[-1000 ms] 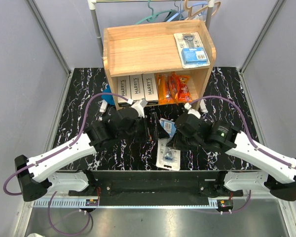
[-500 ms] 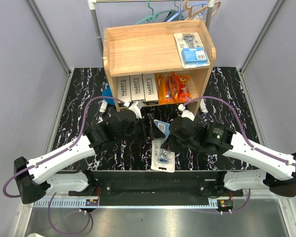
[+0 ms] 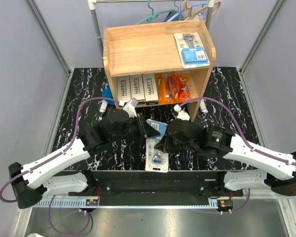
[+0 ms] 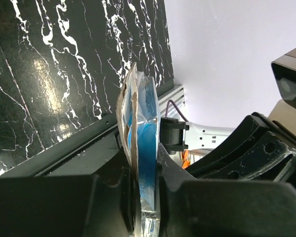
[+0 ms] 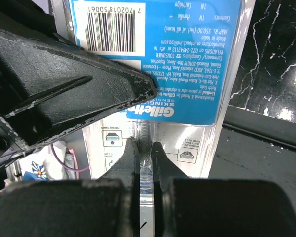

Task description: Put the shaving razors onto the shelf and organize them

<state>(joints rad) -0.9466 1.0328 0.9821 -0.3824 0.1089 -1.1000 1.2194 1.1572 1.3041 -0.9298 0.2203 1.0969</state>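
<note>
A clear blister pack (image 3: pixel 156 154) with a blue card hangs over the table's front middle, held between both arms. My right gripper (image 3: pixel 163 144) is shut on the clear lower part of the pack (image 5: pixel 197 74), around the razor handle; its jaw tips (image 5: pixel 144 144) pinch the plastic. My left gripper (image 3: pixel 151 129) is shut on the upper blue-card end, with the pack (image 4: pixel 144 123) edge-on between its jaws (image 4: pixel 144 165). The wooden shelf (image 3: pixel 138 49) carries another blister pack (image 3: pixel 191 49) on top. Below stand three Harry's boxes (image 3: pixel 135 89) and orange packets (image 3: pixel 172 88).
A metal clothes rail (image 3: pixel 96 24) with hangers (image 3: pixel 163 12) stands behind the shelf. A blue object (image 3: pixel 107 94) lies at the shelf's left foot and a small white item (image 3: pixel 203 105) at its right. Grey walls close in both sides.
The right arm carried the blister pack leftward. The left gripper stayed nearly in place and its jaws went from wide open to closed on the blue-card end.
</note>
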